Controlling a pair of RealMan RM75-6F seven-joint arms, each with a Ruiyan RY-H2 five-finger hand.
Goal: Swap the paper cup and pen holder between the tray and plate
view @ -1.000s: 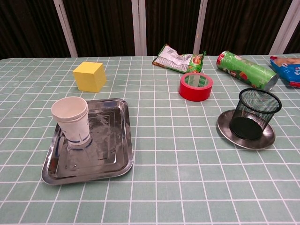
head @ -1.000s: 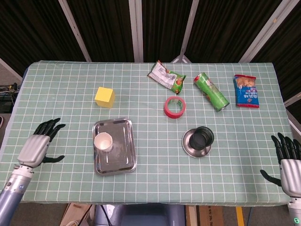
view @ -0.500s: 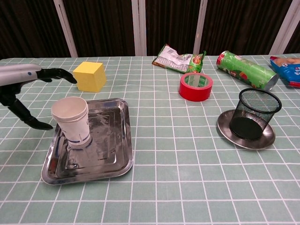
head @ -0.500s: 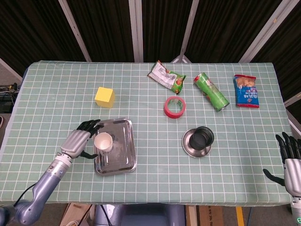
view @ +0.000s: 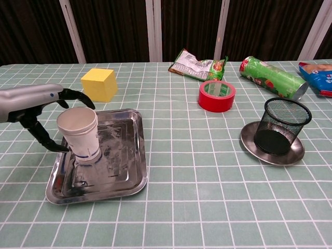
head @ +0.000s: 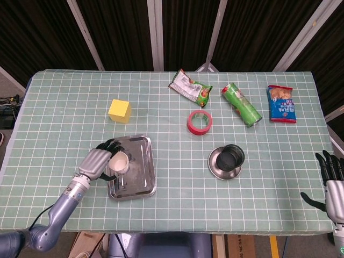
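Observation:
A white paper cup stands upright in the left part of the steel tray. My left hand is open right beside the cup's left side, fingers spread around it, thumb low at the tray's edge; I cannot tell whether it touches. A black mesh pen holder stands on the round metal plate to the right. My right hand is open at the table's near right corner, far from both.
A yellow cube sits behind the tray. A red tape roll, a green can lying down and two snack bags lie at the back.
My left hand has moved right from the table's left edge up to the cup's side. The right hand has hardly moved. Cup and pen holder have not moved.

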